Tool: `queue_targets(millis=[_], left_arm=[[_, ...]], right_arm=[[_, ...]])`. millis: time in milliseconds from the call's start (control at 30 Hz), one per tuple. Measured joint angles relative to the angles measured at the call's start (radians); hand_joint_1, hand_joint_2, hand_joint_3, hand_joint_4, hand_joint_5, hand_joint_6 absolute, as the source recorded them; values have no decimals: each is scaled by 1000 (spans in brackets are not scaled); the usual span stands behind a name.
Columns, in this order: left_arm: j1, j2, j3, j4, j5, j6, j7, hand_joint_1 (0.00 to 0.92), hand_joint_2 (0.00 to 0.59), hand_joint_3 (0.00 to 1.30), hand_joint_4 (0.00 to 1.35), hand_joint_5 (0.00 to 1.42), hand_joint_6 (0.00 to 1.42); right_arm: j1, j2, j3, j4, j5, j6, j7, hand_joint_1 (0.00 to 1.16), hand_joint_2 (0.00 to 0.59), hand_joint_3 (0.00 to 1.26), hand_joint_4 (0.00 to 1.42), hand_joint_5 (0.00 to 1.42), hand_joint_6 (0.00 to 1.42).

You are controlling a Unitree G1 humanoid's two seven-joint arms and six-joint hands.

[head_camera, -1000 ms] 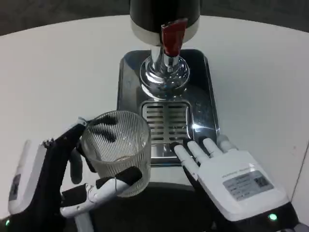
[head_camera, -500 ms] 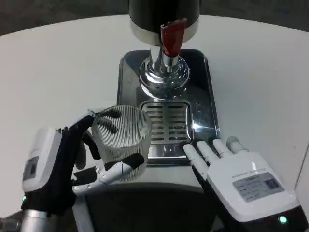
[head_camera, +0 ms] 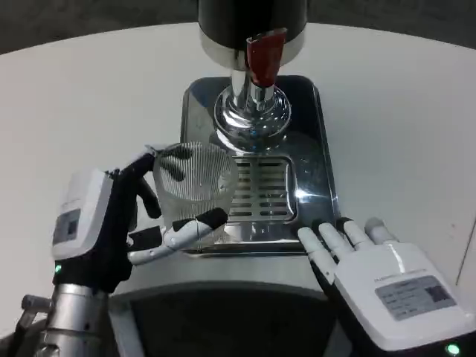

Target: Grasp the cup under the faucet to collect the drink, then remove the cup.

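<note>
One clear ribbed glass cup, slippery and breakable, sits pinched at its sides by the left robot hand.

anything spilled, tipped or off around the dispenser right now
Nothing stands out. The left hand holds the ribbed glass cup upright at the drip tray's left edge, not yet under the red-handled faucet. No spill visible.
</note>
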State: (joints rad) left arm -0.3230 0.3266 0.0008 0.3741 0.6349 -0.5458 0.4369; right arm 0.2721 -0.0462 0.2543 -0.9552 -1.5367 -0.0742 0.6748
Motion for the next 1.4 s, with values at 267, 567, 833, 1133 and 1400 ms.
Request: queue_targets(millis=[267, 567, 833, 1133, 1400], left_arm=[[-124, -17, -58, 106, 8, 32, 70, 441, 214, 912, 999, 992, 1300], [-245, -33, -141, 266, 44, 70, 133, 428, 211, 914, 1010, 1003, 1315], [-326, -60, -191, 383, 44, 89, 191, 414, 209, 914, 1001, 1015, 1332], [-393, -97, -220, 464, 37, 123, 240, 379, 198, 914, 999, 1027, 1334], [-416, -107, -248, 507, 26, 126, 244, 182, 126, 798, 836, 980, 1300]], right_arm=[[23, 7, -5, -24, 12, -3, -9, 735, 214, 0, 0, 0, 0], [57, 12, -17, -36, 22, -8, -15, 737, 215, 0, 0, 0, 0], [87, 16, -41, -56, 42, -13, -32, 738, 216, 0, 0, 0, 0], [98, 17, -57, -59, 59, -14, -35, 741, 217, 0, 0, 0, 0], [100, 22, -74, -59, 76, -14, -35, 741, 217, 0, 0, 0, 0]])
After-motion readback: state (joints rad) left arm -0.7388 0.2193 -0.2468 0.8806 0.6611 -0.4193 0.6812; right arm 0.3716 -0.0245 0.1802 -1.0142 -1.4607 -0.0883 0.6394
